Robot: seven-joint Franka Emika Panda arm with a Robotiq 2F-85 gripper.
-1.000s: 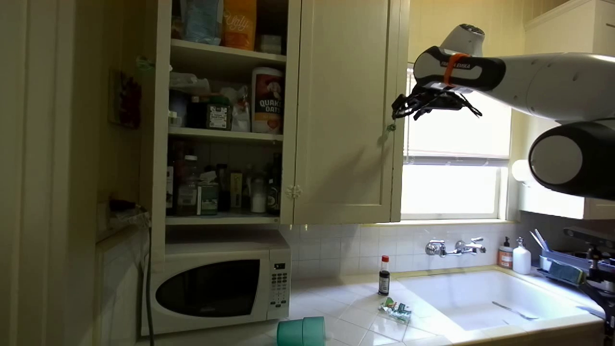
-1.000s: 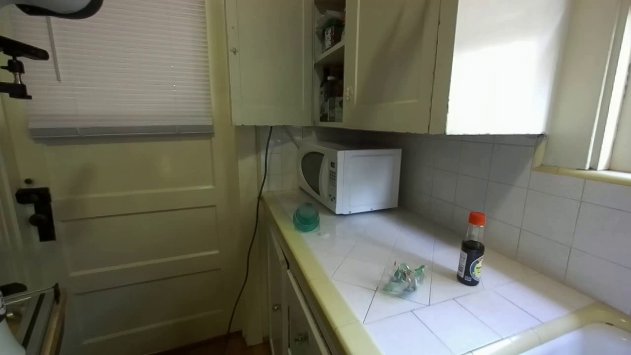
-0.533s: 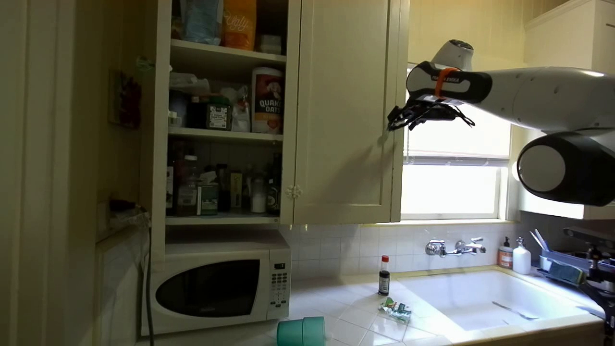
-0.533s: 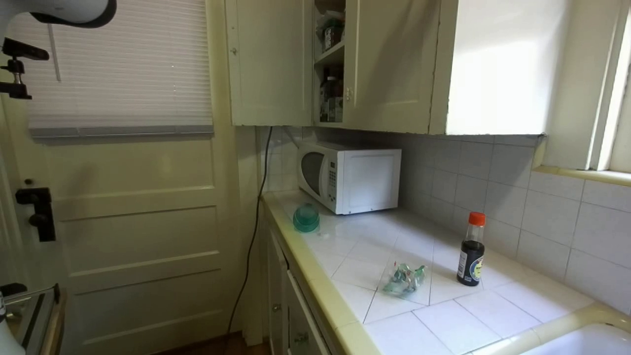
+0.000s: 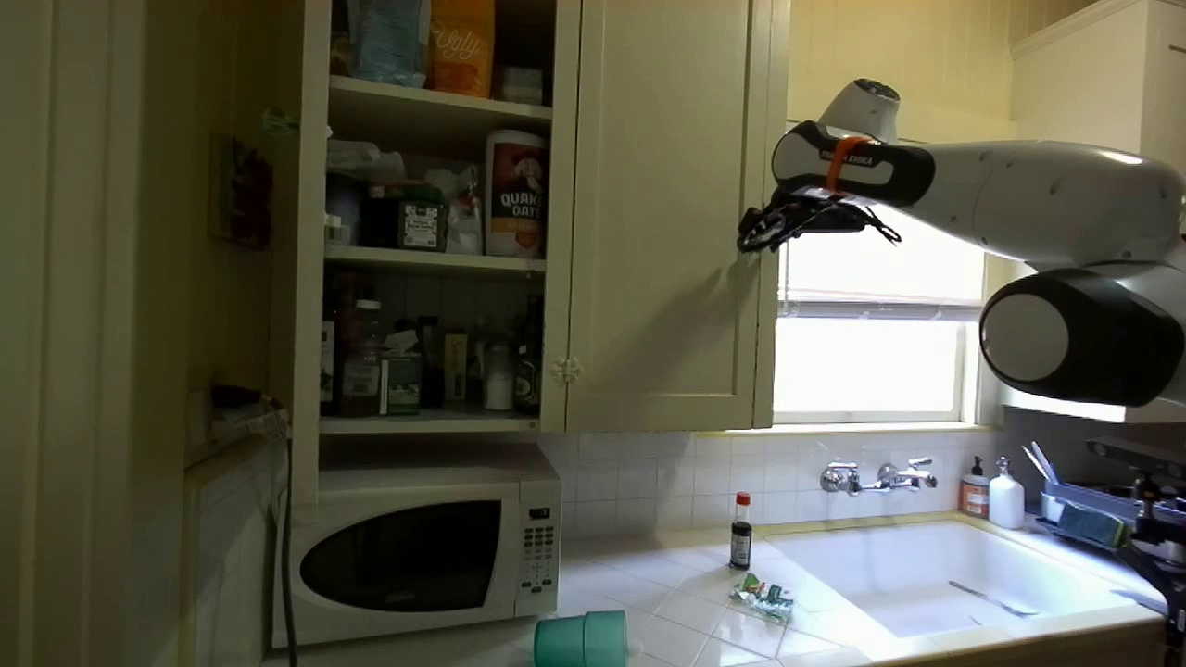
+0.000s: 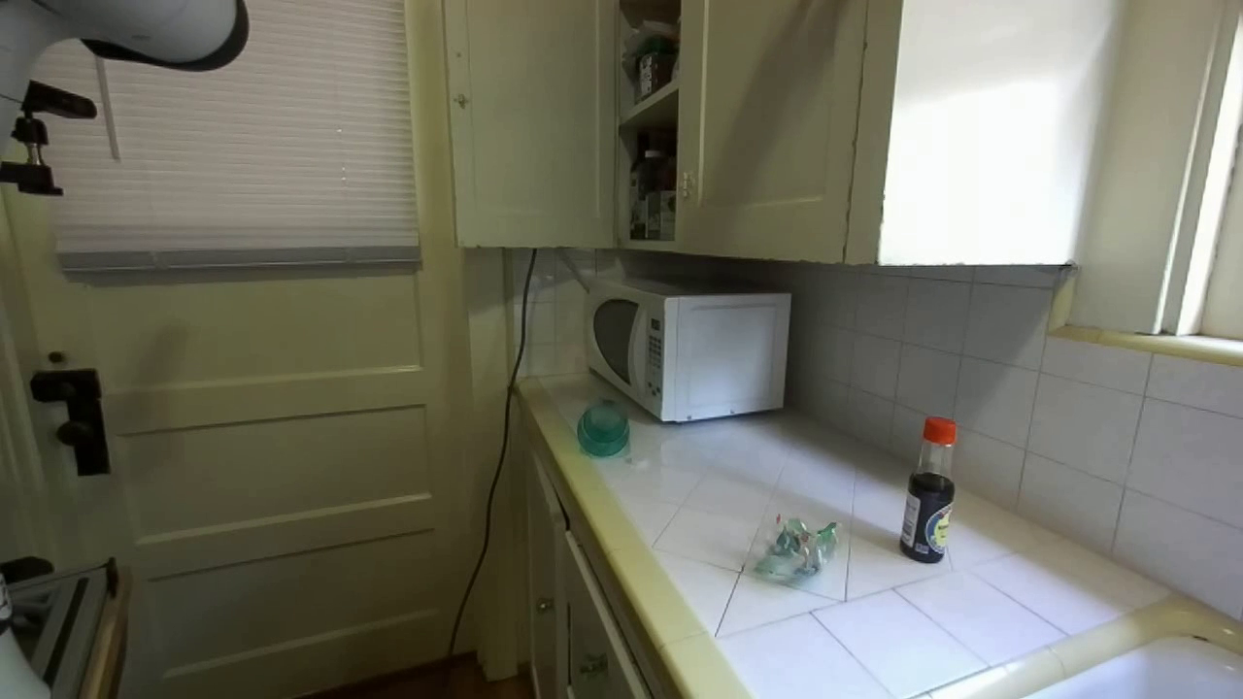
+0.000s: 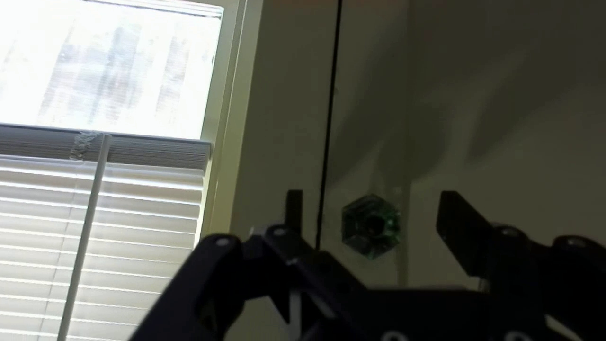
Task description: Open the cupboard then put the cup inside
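The cupboard has a flat cream door [image 5: 667, 213], which is shut; the door also shows in an exterior view [image 6: 777, 107] and in the wrist view [image 7: 483, 118]. A green faceted glass knob [image 7: 371, 226] sits near the door's edge. My gripper [image 7: 372, 210] is open, its fingers on either side of the knob, not visibly touching it. In an exterior view the gripper [image 5: 755, 236] hides the knob. The teal-green cup [image 5: 581, 639] lies on the counter before the microwave, also seen in an exterior view [image 6: 604, 429]. A step divides it; I cannot tell if it is one piece or two.
An open compartment with stocked shelves [image 5: 435, 257] adjoins the door. The microwave [image 5: 417, 556] stands below it. A red-capped bottle [image 5: 740, 533] and a crumpled wrapper [image 5: 763, 597] lie near the sink [image 5: 936, 556]. The window [image 5: 880, 361] is beside the cupboard.
The arm has moved left and down in an exterior view, bringing the open gripper to the door knob, which it now covers there. The door and cup have not moved.
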